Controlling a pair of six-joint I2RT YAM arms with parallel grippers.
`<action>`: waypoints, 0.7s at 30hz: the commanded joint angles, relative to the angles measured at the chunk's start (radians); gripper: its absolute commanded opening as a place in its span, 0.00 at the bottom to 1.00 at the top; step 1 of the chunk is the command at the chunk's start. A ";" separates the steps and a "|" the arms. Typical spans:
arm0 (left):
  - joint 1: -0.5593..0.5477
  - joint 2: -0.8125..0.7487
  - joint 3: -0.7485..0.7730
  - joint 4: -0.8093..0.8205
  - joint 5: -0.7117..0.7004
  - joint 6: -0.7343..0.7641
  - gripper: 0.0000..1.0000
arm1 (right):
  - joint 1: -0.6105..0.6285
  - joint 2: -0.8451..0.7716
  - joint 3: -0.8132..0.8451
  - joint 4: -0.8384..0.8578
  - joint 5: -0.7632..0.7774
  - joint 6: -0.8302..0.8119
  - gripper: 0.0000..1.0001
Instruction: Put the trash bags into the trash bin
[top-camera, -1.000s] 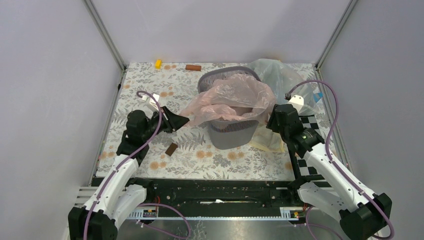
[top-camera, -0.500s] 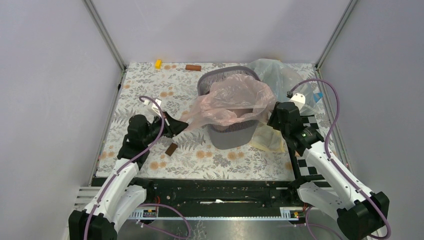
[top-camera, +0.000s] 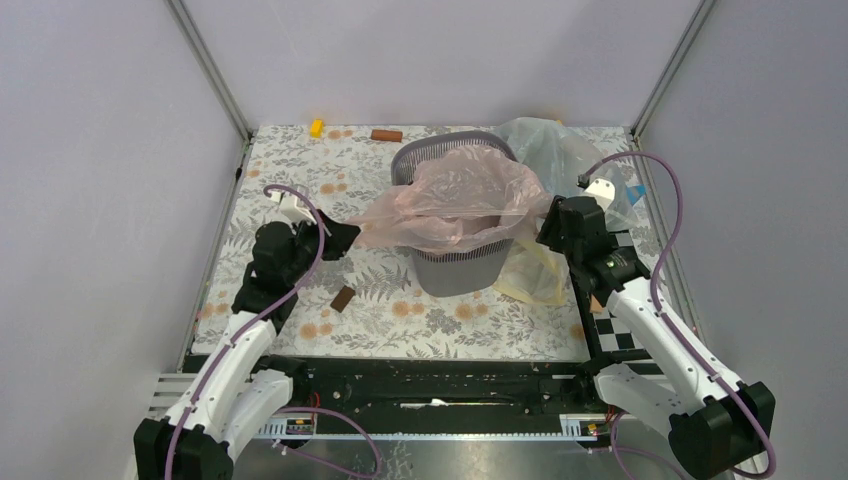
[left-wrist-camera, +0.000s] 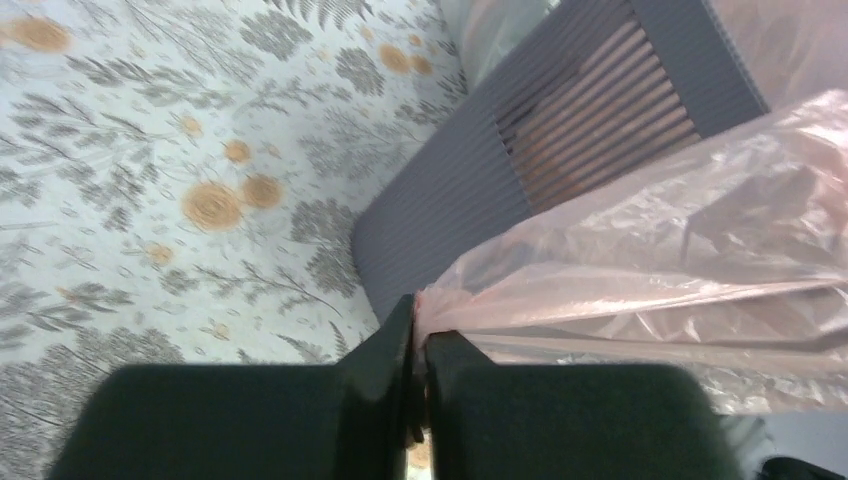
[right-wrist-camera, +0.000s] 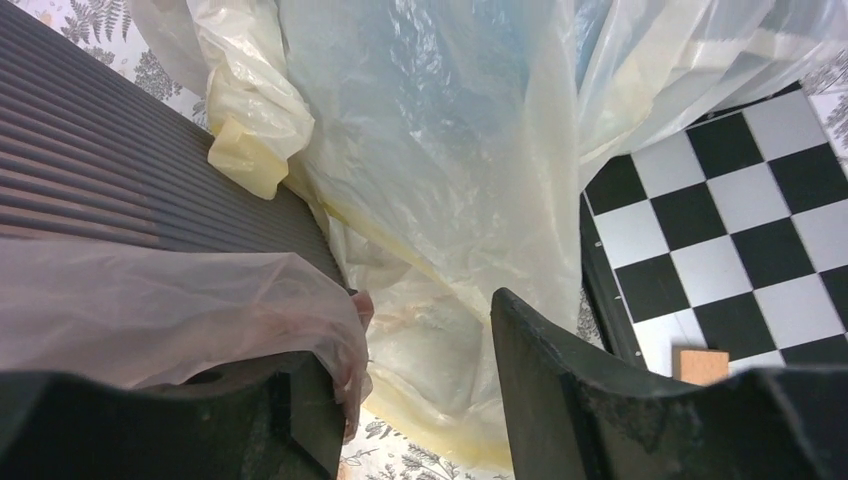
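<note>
The dark grey mesh trash bin stands upright mid-table. The pale pink trash bag lies stretched across its mouth. My left gripper is left of the bin, shut on the bag's left corner. In the left wrist view the fingers pinch the pink film beside the bin wall. My right gripper is at the bin's right side with jaws wide apart. In the right wrist view the pink film drapes over its left finger, against the bin wall.
A bigger clear bag with a cream-yellow band lies right of and behind the bin, filling the right wrist view. A checkerboard lies at the right. A yellow block and brown blocks lie on the floral cloth.
My left gripper has pulled back to the left with the bag's corner, drawing the pink film tauter and wider across the bin's mouth. The right gripper has shifted slightly away.
</note>
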 joint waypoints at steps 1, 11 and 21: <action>0.018 0.050 0.077 0.038 -0.127 0.028 0.16 | -0.020 -0.047 0.077 -0.038 0.026 -0.096 0.60; 0.016 0.137 0.212 0.057 -0.067 0.068 0.61 | -0.019 -0.156 0.169 -0.060 -0.212 -0.340 0.88; 0.010 0.083 0.275 -0.067 -0.099 0.234 0.79 | -0.019 -0.094 0.397 -0.078 -0.522 -0.544 0.87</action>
